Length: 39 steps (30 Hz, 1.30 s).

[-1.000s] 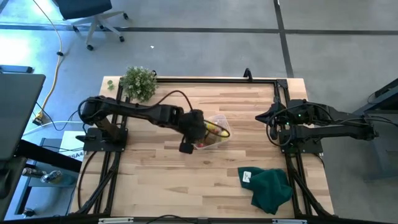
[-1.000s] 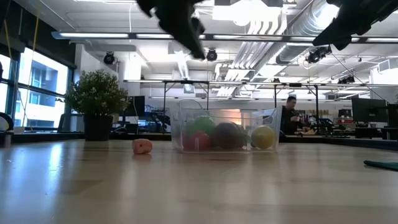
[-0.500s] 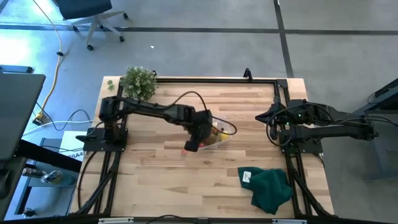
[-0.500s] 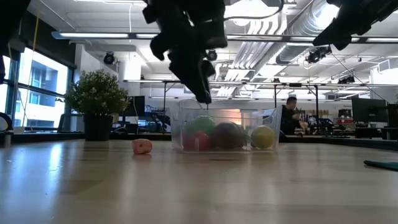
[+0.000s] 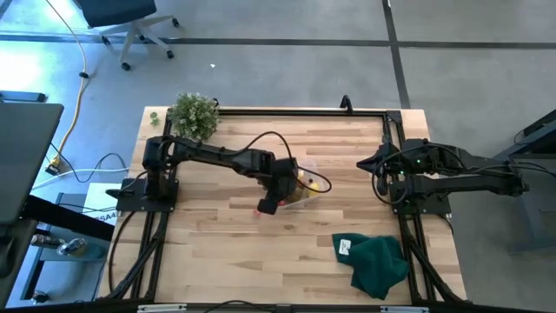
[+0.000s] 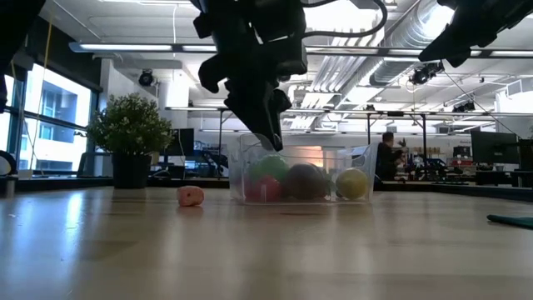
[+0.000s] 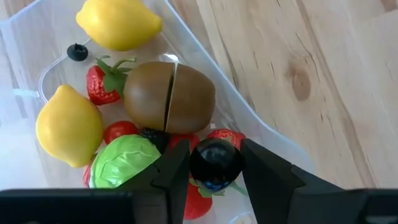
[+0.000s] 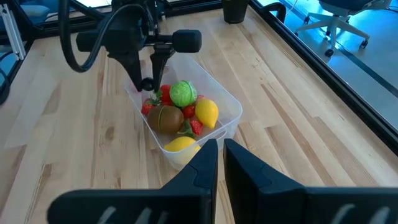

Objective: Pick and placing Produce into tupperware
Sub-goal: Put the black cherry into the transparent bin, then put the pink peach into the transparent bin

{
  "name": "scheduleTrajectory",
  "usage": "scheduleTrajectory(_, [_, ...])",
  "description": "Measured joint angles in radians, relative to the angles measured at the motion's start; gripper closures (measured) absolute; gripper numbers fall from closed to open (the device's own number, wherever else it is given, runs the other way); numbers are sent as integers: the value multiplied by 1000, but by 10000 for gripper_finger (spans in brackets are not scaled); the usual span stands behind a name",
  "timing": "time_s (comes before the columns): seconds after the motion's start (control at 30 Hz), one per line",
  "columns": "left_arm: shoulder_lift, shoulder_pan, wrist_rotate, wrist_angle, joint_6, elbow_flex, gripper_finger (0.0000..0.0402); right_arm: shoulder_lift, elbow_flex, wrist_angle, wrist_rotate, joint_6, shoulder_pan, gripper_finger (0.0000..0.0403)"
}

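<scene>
The tupperware is a clear tub at mid-table holding yellow lemons, a brown fruit, a green leafy piece and red strawberries. My left gripper hangs over the tub's rim, shut on a dark glossy round piece of produce; it also shows in the low view. One peach-coloured piece lies on the table left of the tub. My right gripper waits shut at the table's right side. My left gripper pinches the dark round piece by its two opposite sides between its two fingers. The fingers come from above, pointing steeply down. The piece is lifted clear, just above the red pieces at the tub's edge.
A potted leafy plant stands at the table's far left corner. A dark green cloth lies bunched at the near right. The bare wooden tabletop spreads around the tub.
My left gripper has come down from high above the table to just over the tupperware's rim, tipping more steeply downward. Most of the drop came early; lately it has barely moved.
</scene>
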Motion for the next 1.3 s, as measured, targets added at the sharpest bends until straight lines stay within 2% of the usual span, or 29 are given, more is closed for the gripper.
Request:
scheduleTrajectory(0.27, [0, 0, -10, -1, 1, 0, 210, 0, 0, 0, 0, 0, 0, 384])
scheduleTrajectory(0.4, [0, 1, 16, -49, 1, 25, 196, 0, 0, 0, 0, 0, 0, 384])
scheduleTrajectory(0.57, [-9, -5, 27, -258, 38, 139, 215, 0, 0, 0, 0, 0, 0, 384])
scheduleTrajectory(0.7, [-53, -19, -7, -398, 90, 211, 238, 0, 0, 0, 0, 0, 0, 384])
scheduleTrajectory(0.87, [-141, -48, -22, -476, 79, 221, 258, 0, 0, 0, 0, 0, 0, 384])
scheduleTrajectory(0.97, [-173, -68, -87, -543, 25, 221, 262, 0, 0, 0, 0, 0, 0, 384])
scheduleTrajectory(1.13, [-227, -98, -120, -507, -81, 119, 260, 0, 0, 0, 0, 0, 0, 384])
scheduleTrajectory(1.3, [-296, -105, -80, -307, -177, -117, 259, 0, 0, 0, 0, 0, 0, 384])
